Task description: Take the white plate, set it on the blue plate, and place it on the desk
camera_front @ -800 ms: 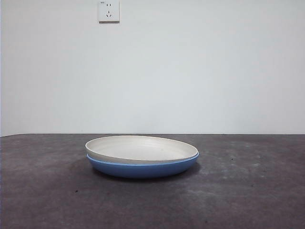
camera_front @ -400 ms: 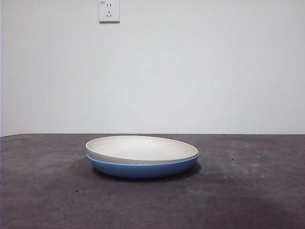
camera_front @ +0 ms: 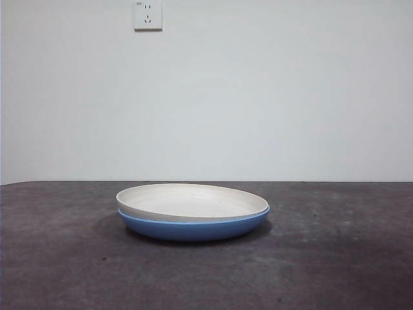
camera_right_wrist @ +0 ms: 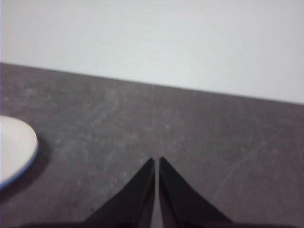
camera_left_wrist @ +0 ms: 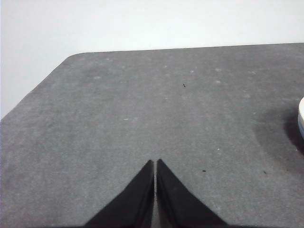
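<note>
The white plate [camera_front: 191, 201] rests nested inside the blue plate [camera_front: 193, 228], and the pair stands on the dark grey desk [camera_front: 335, 258] near the middle of the front view. A sliver of the stack shows in the left wrist view, white plate [camera_left_wrist: 301, 107] over blue plate [camera_left_wrist: 300, 127]. The right wrist view shows the white plate [camera_right_wrist: 14, 145] with the blue plate [camera_right_wrist: 26, 167] as a thin rim under it. My left gripper [camera_left_wrist: 155, 164] hangs shut over bare desk, apart from the plates. My right gripper [camera_right_wrist: 156, 161] is shut too, off to the stack's other side. Neither holds anything.
A white wall backs the desk, with a wall socket [camera_front: 148, 15] high up. The desk's rounded far corner [camera_left_wrist: 71, 56] shows in the left wrist view. Neither arm appears in the front view.
</note>
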